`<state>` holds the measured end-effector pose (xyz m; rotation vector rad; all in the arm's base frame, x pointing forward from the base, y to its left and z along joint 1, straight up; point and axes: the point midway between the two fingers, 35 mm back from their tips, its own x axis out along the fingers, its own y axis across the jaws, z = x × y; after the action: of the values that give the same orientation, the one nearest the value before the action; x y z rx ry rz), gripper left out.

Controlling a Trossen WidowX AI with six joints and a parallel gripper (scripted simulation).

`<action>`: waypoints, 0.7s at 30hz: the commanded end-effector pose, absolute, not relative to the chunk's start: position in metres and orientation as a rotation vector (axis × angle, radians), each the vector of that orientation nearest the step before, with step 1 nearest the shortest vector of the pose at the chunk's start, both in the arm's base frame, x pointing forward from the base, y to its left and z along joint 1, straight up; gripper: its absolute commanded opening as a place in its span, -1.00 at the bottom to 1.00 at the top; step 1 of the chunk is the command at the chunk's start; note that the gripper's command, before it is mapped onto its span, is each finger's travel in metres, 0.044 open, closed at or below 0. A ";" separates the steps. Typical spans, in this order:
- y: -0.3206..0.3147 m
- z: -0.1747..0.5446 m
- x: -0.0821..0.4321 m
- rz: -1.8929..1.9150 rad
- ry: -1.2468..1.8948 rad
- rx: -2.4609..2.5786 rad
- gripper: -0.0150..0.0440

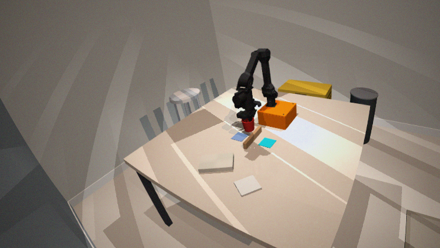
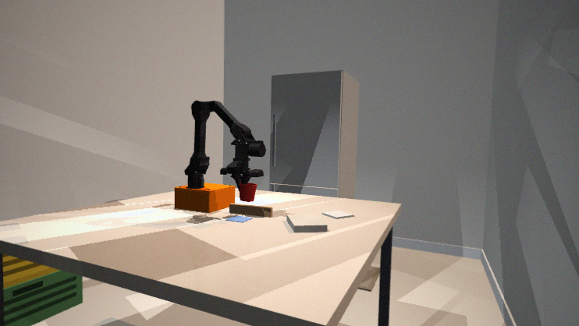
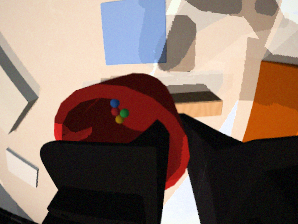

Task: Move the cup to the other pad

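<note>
The red cup [image 1: 248, 125] [image 2: 247, 193] [image 3: 150, 106] hangs roughly upright above the table. My gripper [image 1: 246, 119] [image 2: 243, 184] [image 3: 173, 119] is shut on its wall, one finger inside and one outside. Several small coloured marbles [image 3: 124, 113] lie inside the cup. The blue pad [image 1: 237, 136] [image 2: 239, 218] [image 3: 122, 32] is bare, on one side of the wooden bar [image 1: 252, 137] [image 2: 250, 210] [image 3: 200, 109]. The cyan pad [image 1: 267, 142] is bare on the other side; it is hidden in the exterior view and the wrist view. The cup covers part of the bar in the wrist view.
The orange base box [image 1: 273, 118] [image 2: 192, 199] [image 3: 275, 100] stands close to the cup and bar. A thick grey slab [image 1: 216, 162] [image 2: 307, 223] and a thin pale tile [image 1: 247, 185] [image 2: 338, 214] lie farther from the base.
</note>
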<state>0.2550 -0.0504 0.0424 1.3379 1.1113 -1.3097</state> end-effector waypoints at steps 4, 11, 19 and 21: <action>-0.039 0.043 0.257 -1.311 1.104 1.340 -0.49; -0.027 0.044 0.259 -1.310 1.105 1.341 -0.49; -0.012 0.044 0.261 -1.310 1.106 1.342 -0.49; -0.008 0.044 0.262 -1.309 1.106 1.342 -0.49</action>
<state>0.2602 -0.0123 0.0434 1.3414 1.1113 -1.3067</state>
